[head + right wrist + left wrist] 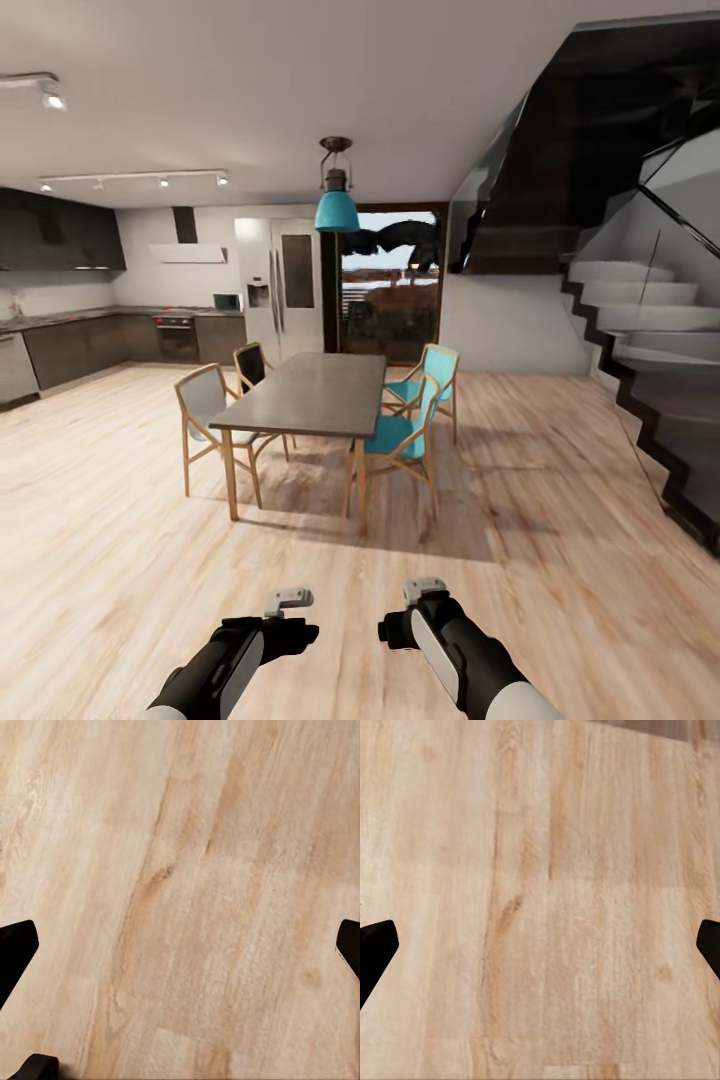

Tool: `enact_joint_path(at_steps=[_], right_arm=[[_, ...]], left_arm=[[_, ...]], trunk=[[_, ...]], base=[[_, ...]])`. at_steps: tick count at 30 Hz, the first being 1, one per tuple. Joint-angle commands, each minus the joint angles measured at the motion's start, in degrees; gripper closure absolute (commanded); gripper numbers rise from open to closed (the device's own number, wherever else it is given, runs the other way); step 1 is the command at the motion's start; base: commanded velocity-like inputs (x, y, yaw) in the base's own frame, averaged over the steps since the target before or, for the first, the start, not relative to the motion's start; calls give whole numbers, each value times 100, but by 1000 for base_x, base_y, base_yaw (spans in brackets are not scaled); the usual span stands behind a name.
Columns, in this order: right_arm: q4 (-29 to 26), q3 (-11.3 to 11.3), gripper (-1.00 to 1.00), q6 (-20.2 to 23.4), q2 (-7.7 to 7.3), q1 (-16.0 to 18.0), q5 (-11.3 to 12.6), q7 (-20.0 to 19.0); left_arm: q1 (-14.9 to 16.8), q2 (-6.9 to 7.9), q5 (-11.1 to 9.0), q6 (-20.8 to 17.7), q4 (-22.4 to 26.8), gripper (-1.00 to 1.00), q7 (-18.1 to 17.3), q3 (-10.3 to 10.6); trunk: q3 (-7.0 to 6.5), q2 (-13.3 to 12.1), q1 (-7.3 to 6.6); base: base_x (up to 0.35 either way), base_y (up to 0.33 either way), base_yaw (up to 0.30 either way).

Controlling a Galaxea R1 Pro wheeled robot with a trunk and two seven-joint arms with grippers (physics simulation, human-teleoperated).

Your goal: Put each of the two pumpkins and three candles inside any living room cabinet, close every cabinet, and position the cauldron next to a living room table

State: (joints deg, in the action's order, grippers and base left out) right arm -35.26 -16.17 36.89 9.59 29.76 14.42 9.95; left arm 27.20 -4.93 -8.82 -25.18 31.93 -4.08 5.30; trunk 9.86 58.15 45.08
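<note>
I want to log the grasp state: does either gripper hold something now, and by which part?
Nothing is held. The left gripper and the right gripper are both open, with bare wood floor between the fingertips.

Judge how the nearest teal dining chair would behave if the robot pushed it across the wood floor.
The teal chair stands on thin wooden legs with a tall back, so a high push would likely tip it; a low push should slide it. Its slim frame suggests it is fairly light. The floor looks smooth, so it probably skids easily, though it may catch the dining table right beside it.
</note>
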Motion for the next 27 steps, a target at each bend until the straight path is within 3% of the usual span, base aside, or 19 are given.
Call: enact_joint_path(at_steps=[1,27], right_arm=[[-10,-26,-100,20,-5,3,60,51],[-5,-44,-100,20,14,3,60,51]], left_arm=[[5,1,-58,-31,6,-100,16,14],[5,4,-58,-23,-3,-100,13,14]], trunk=[[9,6,3],[9,6,3]], base=[[195,-265,290],[217,-241,291]])
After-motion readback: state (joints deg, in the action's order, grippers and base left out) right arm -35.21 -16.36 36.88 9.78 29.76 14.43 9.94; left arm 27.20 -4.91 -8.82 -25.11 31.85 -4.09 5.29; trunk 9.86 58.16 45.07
